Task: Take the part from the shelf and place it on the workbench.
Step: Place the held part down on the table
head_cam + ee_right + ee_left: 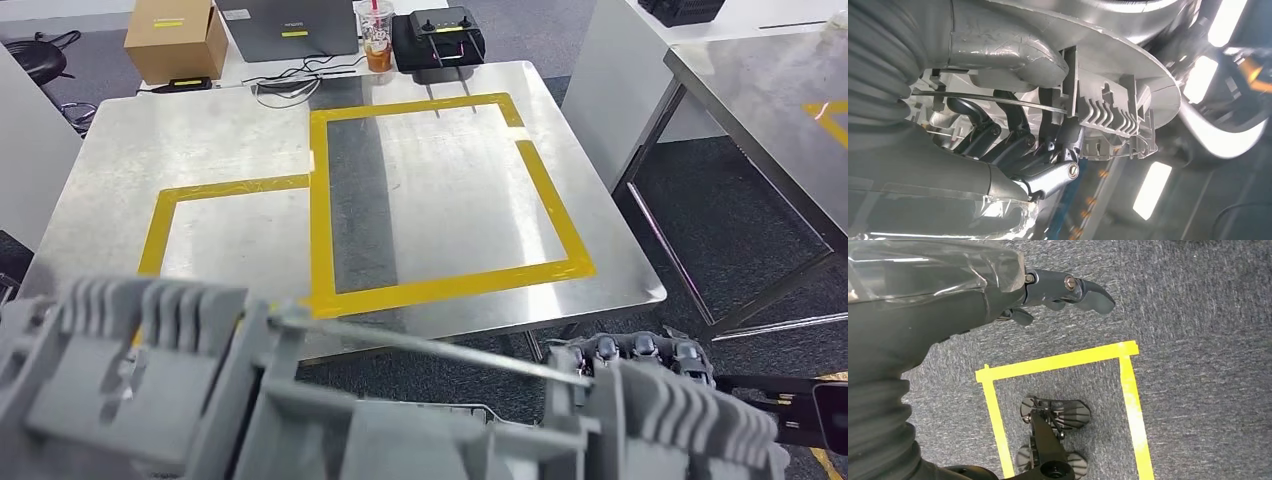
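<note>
At the near edge of the workbench: the carried load is recorded from the hands outward.
Right hand [1023,145]: dark fingers are curled up against the underside of the part, thumb laid over its grey shell; the part is held.
Left hand [1068,292]: seen over grey carpet, fingers slightly curled and apart, nothing held in what can be seen.
Part [250,400]: a wide grey moulded plastic piece with ribbed fins and a thin metal rod across it, carried low in front of the body, not yet over the workbench [120,160].
Handling: judged rigid and fairly light but bulky; the thin fins and rod are judged breakable, the smooth shell slippery.
Grip point: the thick wall beside the fins is judged safest; the rod is best avoided.
Placement: the yellow-taped rectangle [550,200] lies ahead, well apart from the part.
</note>
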{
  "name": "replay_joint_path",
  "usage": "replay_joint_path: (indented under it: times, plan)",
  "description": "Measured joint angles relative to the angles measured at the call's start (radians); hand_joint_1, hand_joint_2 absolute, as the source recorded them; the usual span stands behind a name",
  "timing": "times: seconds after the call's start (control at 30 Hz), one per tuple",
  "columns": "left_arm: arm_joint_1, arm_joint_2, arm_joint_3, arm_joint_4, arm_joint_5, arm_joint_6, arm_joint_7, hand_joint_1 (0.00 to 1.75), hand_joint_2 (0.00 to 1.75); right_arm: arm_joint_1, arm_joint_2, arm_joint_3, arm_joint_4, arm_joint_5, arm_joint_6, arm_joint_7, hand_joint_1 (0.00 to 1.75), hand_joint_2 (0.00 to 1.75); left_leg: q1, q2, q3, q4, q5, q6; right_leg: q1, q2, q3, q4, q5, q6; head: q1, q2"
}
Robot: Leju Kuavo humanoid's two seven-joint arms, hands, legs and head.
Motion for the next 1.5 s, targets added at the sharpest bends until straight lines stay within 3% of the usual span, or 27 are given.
replay_joint_path:
  times: [0.03,0.07,0.13,0.17,0.23,0.37,0.43,0.5,0.53,0.57,0.6,0.67,0.7,0.73,0.87,0.93,1.0,1.03,1.07,1.1,1.17,1.23,1.3,1.4,1.5]
  plan:
    - [0.002,-0.001,0.002,0.0,0.0,0.0,-0.002,0.0,1.75,0.002,0.0,-0.01,0.0,0.006,-0.008,0.005,1.75,1.75,-0.001,-0.001,0.0,0.0,-0.001,0.0,0.0,0.0,-0.013,0.023,-0.002,0.005,0.0,0.0]
    - [0.004,-0.002,0.004,0.0,0.001,-0.001,-0.004,0.0,1.75,0.003,0.0,-0.021,-0.001,0.013,-0.016,0.009,1.75,1.75,-0.001,-0.003,0.001,0.001,-0.002,0.0,-0.001,0.0,-0.008,0.005,0.011,0.012,0.0,0.0]
    - [0.006,-0.005,0.009,0.0,0.001,-0.004,-0.01,0.0,1.75,0.004,0.0,-0.047,-0.005,0.026,-0.031,0.018,1.75,1.75,-0.001,-0.008,0.003,0.003,-0.004,-0.003,-0.001,0.0,0.056,-0.13,0.066,0.026,0.0,0.0]
    - [0.007,-0.006,0.012,0.0,0.001,-0.005,-0.012,0.0,1.75,0.004,0.0,-0.06,-0.008,0.032,-0.036,0.021,1.75,1.75,-0.004,-0.011,0.002,0.006,-0.008,-0.007,0.0,0.0,0.091,-0.197,0.089,0.026,0.0,0.0]
    - [0.011,-0.008,0.018,0.0,0.001,-0.006,-0.015,0.0,1.75,0.003,-0.001,-0.092,-0.013,0.04,-0.043,0.025,1.75,1.75,-0.007,-0.014,0.0,0.012,-0.013,-0.016,0.003,0.001,0.126,-0.264,0.11,0.015,-0.001,0.0]
    - [0.021,-0.011,0.029,-0.001,0.0,-0.007,-0.02,0.0,1.75,-0.011,-0.005,-0.16,-0.014,0.049,-0.052,0.031,1.75,1.75,-0.004,-0.012,-0.008,0.034,-0.033,-0.033,-0.001,0.001,0.131,-0.269,0.113,-0.008,-0.003,0.0]
    - [0.022,-0.012,0.033,-0.002,-0.001,-0.007,-0.021,0.0,1.75,-0.024,-0.007,-0.187,-0.014,0.05,-0.055,0.035,1.75,1.75,0.001,-0.008,-0.051,0.125,-0.083,-0.045,-0.005,0.0,0.135,-0.271,0.112,-0.014,-0.007,0.0]
    - [0.025,-0.014,0.038,-0.003,-0.001,-0.007,-0.022,0.0,1.75,-0.036,-0.009,-0.21,-0.014,0.05,-0.056,0.038,1.75,1.75,0.007,-0.006,-0.119,0.261,-0.139,-0.054,-0.006,0.0,0.135,-0.27,0.111,-0.015,-0.009,0.0]
    - [0.028,-0.016,0.042,-0.003,-0.002,-0.006,-0.022,0.0,1.75,-0.041,-0.01,-0.22,-0.014,0.051,-0.057,0.042,1.75,1.75,0.009,-0.006,-0.143,0.301,-0.146,-0.057,-0.006,0.0,0.135,-0.27,0.111,-0.015,-0.009,0.0]
    - [0.031,-0.018,0.046,-0.005,-0.002,-0.005,-0.022,0.0,1.75,-0.047,-0.01,-0.228,-0.014,0.053,-0.058,0.046,1.75,1.75,0.011,-0.005,-0.149,0.305,-0.134,-0.057,-0.006,0.0,0.136,-0.27,0.11,-0.015,-0.009,0.0]
    - [0.033,-0.019,0.05,-0.008,-0.002,-0.002,-0.022,0.0,1.75,-0.055,-0.01,-0.236,-0.014,0.057,-0.061,0.051,1.75,1.75,0.011,-0.003,-0.134,0.266,-0.105,-0.056,-0.006,0.001,0.137,-0.27,0.11,-0.015,-0.009,0.0]
    - [0.037,-0.021,0.06,-0.017,-0.006,0.002,-0.021,0.0,1.75,-0.074,-0.01,-0.248,-0.014,0.071,-0.069,0.061,1.75,1.75,0.01,0.002,-0.068,0.125,-0.036,-0.049,-0.004,0.001,0.14,-0.27,0.109,-0.013,-0.009,0.0]
    - [0.039,-0.022,0.065,-0.023,-0.009,0.004,-0.019,0.0,1.75,-0.084,-0.011,-0.254,-0.014,0.08,-0.074,0.066,1.75,1.75,0.008,0.003,-0.042,0.067,-0.016,-0.044,-0.002,0.002,0.14,-0.269,0.108,-0.01,-0.008,0.0]
    - [0.042,-0.023,0.07,-0.03,-0.014,0.005,-0.016,0.0,1.75,-0.093,-0.011,-0.26,-0.014,0.093,-0.079,0.071,1.75,1.75,0.005,0.004,-0.026,0.032,-0.008,-0.039,0.0,0.002,0.14,-0.269,0.107,-0.006,-0.008,0.0]
    - [0.07,-0.03,0.099,-0.07,-0.032,0.008,0.01,0.0,1.75,-0.126,-0.016,-0.283,-0.009,0.18,-0.114,0.091,1.75,1.75,0.001,0.002,-0.015,0.01,-0.001,-0.013,-0.002,0.001,0.132,-0.26,0.1,0.015,-0.007,0.0]
    - [0.081,-0.036,0.116,-0.094,-0.046,0.008,0.025,0.0,1.75,-0.145,-0.025,-0.296,-0.001,0.248,-0.148,0.098,1.75,1.75,0.003,0.002,-0.009,0.002,0.006,-0.001,-0.003,0.001,0.092,-0.179,0.06,0.011,-0.006,0.0]
    - [0.093,-0.043,0.134,-0.117,-0.063,0.006,0.041,0.0,1.75,-0.161,-0.037,-0.306,0.013,0.328,-0.192,0.099,1.75,1.75,0.0,0.0,-0.01,0.001,0.007,0.003,-0.003,0.001,0.024,-0.036,0.004,0.006,-0.005,0.0]
    - [0.1,-0.046,0.144,-0.128,-0.074,0.003,0.048,0.0,1.75,-0.17,-0.045,-0.31,0.023,0.374,-0.22,0.101,1.75,1.75,-0.002,-0.001,-0.01,0.002,0.006,0.004,-0.003,0.001,-0.003,0.017,-0.011,0.007,-0.004,0.0]
    - [0.108,-0.05,0.154,-0.139,-0.086,0.0,0.054,0.0,1.75,-0.181,-0.055,-0.313,0.033,0.421,-0.249,0.104,1.75,1.75,-0.003,-0.001,-0.01,0.002,0.006,0.004,-0.004,0.001,-0.013,0.034,-0.01,0.012,-0.004,0.0]
    - [0.113,-0.054,0.166,-0.149,-0.098,-0.004,0.058,0.0,1.75,-0.196,-0.068,-0.314,0.045,0.467,-0.279,0.108,1.75,1.75,-0.003,-0.003,-0.01,0.003,0.006,0.004,-0.004,0.001,-0.004,0.012,0.005,0.02,-0.004,0.0]
    - [0.119,-0.063,0.186,-0.165,-0.122,-0.013,0.063,0.0,1.75,-0.231,-0.099,-0.316,0.068,0.551,-0.336,0.117,1.75,1.75,-0.003,-0.007,-0.011,0.007,0.004,0.002,-0.005,0.001,0.061,-0.128,0.061,0.033,-0.004,0.0]
    - [0.12,-0.069,0.204,-0.173,-0.14,-0.021,0.064,0.0,1.75,-0.265,-0.129,-0.319,0.093,0.607,-0.378,0.125,1.75,1.75,-0.007,-0.011,-0.017,0.016,-0.001,-0.006,-0.002,0.001,0.117,-0.242,0.101,0.029,-0.005,0.0]
    - [0.123,-0.074,0.218,-0.176,-0.148,-0.025,0.064,0.0,1.75,-0.288,-0.152,-0.323,0.114,0.632,-0.399,0.129,1.75,1.75,-0.009,-0.013,-0.022,0.021,-0.003,-0.015,0.003,0.001,0.127,-0.264,0.109,0.015,-0.005,0.0]
    - [0.125,-0.08,0.23,-0.179,-0.154,-0.027,0.065,0.0,1.75,-0.309,-0.17,-0.326,0.131,0.642,-0.405,0.129,1.75,1.75,-0.004,-0.01,-0.034,0.048,-0.024,-0.03,-0.004,0.001,0.131,-0.267,0.111,0.001,-0.007,0.0]
    - [0.124,-0.083,0.243,-0.18,-0.17,-0.033,0.063,0.0,1.75,-0.317,-0.18,-0.321,0.141,0.676,-0.428,0.138,1.75,1.75,0.003,-0.006,-0.116,0.217,-0.106,-0.047,-0.006,0.001,0.134,-0.268,0.109,-0.008,-0.011,0.0]
